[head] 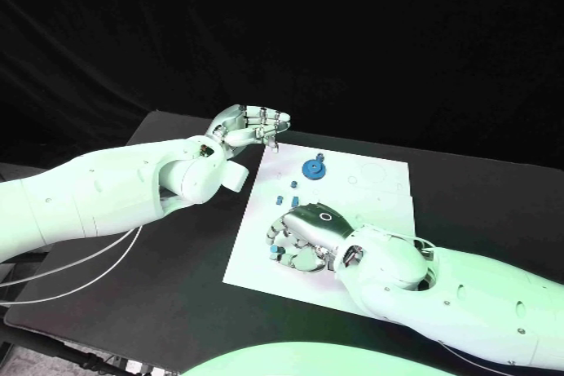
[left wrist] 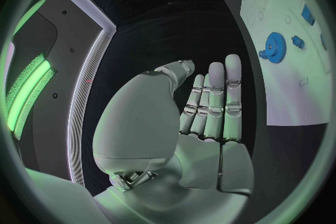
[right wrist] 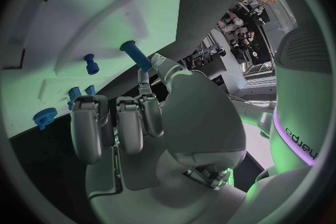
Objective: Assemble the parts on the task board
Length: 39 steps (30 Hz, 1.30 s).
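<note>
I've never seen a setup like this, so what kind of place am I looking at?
Probably a robotics lab or test bench. A white task board lies on a black table with small blue parts on it, such as a blue gear. Two robot hands, the left hand and right hand, work over it.

Work surface: black table [head: 470, 196], matte, corner pointing away from camera in head view. Backdrop: black throughout behind table, no detail resolvable. Cables [head: 82, 270]: thin, pale, hanging in loops off table's near left side. Light: greenish cast over whole scene. Left wrist view: dark upright panel [left wrist: 59, 67] w/ pale edge trim and glowing green strip [left wrist: 28, 95].
</note>
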### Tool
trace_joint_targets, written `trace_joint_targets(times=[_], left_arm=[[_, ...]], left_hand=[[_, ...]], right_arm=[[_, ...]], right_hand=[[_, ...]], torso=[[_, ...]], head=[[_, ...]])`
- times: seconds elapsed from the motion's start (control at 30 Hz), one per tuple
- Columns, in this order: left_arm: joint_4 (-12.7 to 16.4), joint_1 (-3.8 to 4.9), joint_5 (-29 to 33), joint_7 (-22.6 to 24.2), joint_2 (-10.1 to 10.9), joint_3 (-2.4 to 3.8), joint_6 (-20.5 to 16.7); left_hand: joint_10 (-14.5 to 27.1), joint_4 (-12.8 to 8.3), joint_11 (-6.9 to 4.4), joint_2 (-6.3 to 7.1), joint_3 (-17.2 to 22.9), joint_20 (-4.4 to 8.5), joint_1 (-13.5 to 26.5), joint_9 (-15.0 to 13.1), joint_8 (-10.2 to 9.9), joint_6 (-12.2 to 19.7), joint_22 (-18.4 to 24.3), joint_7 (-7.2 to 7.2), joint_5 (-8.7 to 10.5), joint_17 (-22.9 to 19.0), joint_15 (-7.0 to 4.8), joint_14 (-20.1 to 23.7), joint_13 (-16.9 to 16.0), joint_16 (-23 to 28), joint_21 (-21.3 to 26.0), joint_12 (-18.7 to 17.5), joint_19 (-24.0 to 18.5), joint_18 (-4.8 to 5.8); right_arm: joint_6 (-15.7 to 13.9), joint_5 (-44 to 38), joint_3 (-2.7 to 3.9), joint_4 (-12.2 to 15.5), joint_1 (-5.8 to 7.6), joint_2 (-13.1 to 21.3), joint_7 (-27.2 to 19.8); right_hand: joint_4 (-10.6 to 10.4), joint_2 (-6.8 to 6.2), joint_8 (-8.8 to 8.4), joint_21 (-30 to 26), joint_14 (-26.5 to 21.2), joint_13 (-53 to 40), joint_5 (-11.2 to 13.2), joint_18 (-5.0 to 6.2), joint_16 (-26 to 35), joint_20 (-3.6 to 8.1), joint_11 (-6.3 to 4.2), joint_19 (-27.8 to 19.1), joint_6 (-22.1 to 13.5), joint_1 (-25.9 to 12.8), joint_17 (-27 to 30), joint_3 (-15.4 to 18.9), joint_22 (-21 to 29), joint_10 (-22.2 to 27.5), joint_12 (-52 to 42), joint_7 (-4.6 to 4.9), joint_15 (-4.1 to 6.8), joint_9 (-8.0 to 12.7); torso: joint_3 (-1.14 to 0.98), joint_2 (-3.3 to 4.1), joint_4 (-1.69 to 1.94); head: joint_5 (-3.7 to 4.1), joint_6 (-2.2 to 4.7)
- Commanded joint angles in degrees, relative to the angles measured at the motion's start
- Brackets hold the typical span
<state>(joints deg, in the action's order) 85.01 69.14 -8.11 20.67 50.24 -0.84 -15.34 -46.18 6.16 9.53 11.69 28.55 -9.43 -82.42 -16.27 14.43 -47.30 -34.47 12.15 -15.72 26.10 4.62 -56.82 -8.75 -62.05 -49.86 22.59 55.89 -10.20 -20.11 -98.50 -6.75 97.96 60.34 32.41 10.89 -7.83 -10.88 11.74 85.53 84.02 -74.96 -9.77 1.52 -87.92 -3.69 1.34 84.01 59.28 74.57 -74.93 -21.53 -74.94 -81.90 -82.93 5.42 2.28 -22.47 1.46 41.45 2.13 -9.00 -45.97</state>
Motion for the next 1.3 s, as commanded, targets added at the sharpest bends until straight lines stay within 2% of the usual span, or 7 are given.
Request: trace_joint_targets(times=[0.03,0.33,0.73,0.83,1.07,1.27,1.3], left_arm=[[0.1,0.02,0.0,0.3,-0.1,0.04,0.8],[0.1,0.02,0.0,0.3,0.0,0.04,0.7],[0.0,0.02,0.0,0.3,0.1,0.04,0.6],[0.0,0.02,0.0,0.3,0.1,0.04,0.7],[0.0,0.02,0.0,0.2,0.1,0.04,0.7],[0.0,0.02,0.0,0.2,0.1,0.03,0.6],[0.0,0.02,0.0,0.2,0.1,0.03,0.6]], left_hand=[[0.4,-0.4,-0.15,-0.01,0.0,0.08,0.5,0.1,0.2,0.3,0.1,0.76,-0.20,-0.1,-0.04,0.4,0.1,0.3,0.4,0.3,-0.4,-0.38],[0.4,-0.4,-0.15,-0.01,0.0,0.08,0.5,0.1,0.2,0.3,0.1,0.76,-0.20,-0.1,-0.04,0.4,0.1,0.3,0.4,0.3,-0.4,-0.38],[0.6,-0.5,-0.15,-0.07,0.0,0.07,0.5,0.1,0.3,0.3,0.1,0.76,-0.21,-0.2,-0.03,0.5,0.1,0.2,0.4,0.5,-0.4,-0.38],[0.6,-0.5,-0.15,-0.07,0.0,0.07,0.5,0.1,0.3,0.3,0.1,0.76,-0.21,-0.2,-0.03,0.5,0.1,0.2,0.4,0.5,-0.4,-0.38],[0.6,-0.5,-0.15,-0.07,0.0,0.07,0.5,0.1,0.3,0.3,0.1,0.76,-0.21,-0.2,-0.03,0.5,0.1,0.2,0.4,0.5,-0.4,-0.38],[0.6,-0.5,-0.15,-0.07,0.0,0.07,0.5,0.1,0.3,0.3,0.1,0.76,-0.21,-0.2,-0.03,0.5,0.1,0.2,0.4,0.5,-0.4,-0.38],[0.6,-0.5,-0.15,-0.07,0.0,0.07,0.5,0.1,0.3,0.3,0.1,0.76,-0.21,-0.2,-0.03,0.5,0.1,0.2,0.4,0.5,-0.4,-0.38]], right_arm=[[1.7,-0.2,-0.01,0.0,-0.05,0.0,0.2],[1.3,-0.7,-0.01,0.3,-0.07,0.7,0.5],[1.1,-1.4,-0.01,0.8,-0.08,1.8,0.8],[0.7,-1.4,-0.01,0.9,-0.08,1.9,0.8],[-0.1,-1.4,-0.01,0.9,-0.08,2.1,0.5],[-1.2,-1.2,-0.01,0.9,-0.08,2.2,-0.1],[-1.6,-1.1,-0.01,1.0,-0.08,2.3,-0.1]], right_hand=[[0.1,0.91,0.30,0.2,4.9,-7.0,0.4,-0.64,-0.3,0.14,-0.15,4.7,0.6,0.2,-9.5,-0.5,-13.8,-0.3,-0.4,0.00,0.33,-0.1],[-0.1,1.55,1.14,0.8,5.0,-7.5,0.9,-0.76,-0.4,0.45,-0.60,4.8,1.7,0.2,-9.7,-1.2,-14.0,-0.8,-0.9,-0.52,0.70,-0.3],[-0.1,1.53,1.18,1.0,5.0,-7.5,0.9,-0.79,-0.4,0.49,-0.64,4.9,1.7,0.2,-9.7,-1.2,-14.1,-0.8,-0.9,-0.55,0.74,-0.3],[-0.2,1.19,1.06,1.0,5.0,-7.2,1.0,-0.80,-0.4,0.57,-0.63,4.9,1.4,-0.1,-9.7,-1.1,-14.1,-0.5,-0.6,-0.48,0.79,-0.3],[-0.6,0.00,0.14,0.9,5.0,-6.6,1.1,-0.80,-0.4,0.49,-0.19,4.9,-0.5,-0.9,-9.7,-0.7,-14.1,0.1,-0.1,0.10,0.49,0.2],[-1.5,-1.87,-2.80,0.9,5.0,-5.7,1.0,-0.80,-0.4,-0.09,0.68,4.9,-5.0,-2.1,-9.9,1.1,-14.1,1.1,0.6,1.21,-0.25,1.5],[-1.7,-2.00,-3.83,0.9,5.0,-5.5,1.1,-0.80,-0.5,-0.29,0.91,4.9,-6.6,-2.0,-9.9,1.8,-14.1,1.3,0.7,1.54,-0.45,2.0]], torso=[[-0.03,-0.06,-0.05],[-0.07,0.01,-0.05],[-0.06,-0.04,-0.05],[-0.04,-0.01,-0.09],[-0.02,-0.03,-0.01],[-0.01,-0.02,-0.07],[-0.01,-0.02,-0.08]], head=[[-0.04,-0.02],[-0.06,-0.03],[-0.08,-0.09],[-0.06,-0.02],[0.13,0.10],[0.20,0.14],[0.21,0.17]])
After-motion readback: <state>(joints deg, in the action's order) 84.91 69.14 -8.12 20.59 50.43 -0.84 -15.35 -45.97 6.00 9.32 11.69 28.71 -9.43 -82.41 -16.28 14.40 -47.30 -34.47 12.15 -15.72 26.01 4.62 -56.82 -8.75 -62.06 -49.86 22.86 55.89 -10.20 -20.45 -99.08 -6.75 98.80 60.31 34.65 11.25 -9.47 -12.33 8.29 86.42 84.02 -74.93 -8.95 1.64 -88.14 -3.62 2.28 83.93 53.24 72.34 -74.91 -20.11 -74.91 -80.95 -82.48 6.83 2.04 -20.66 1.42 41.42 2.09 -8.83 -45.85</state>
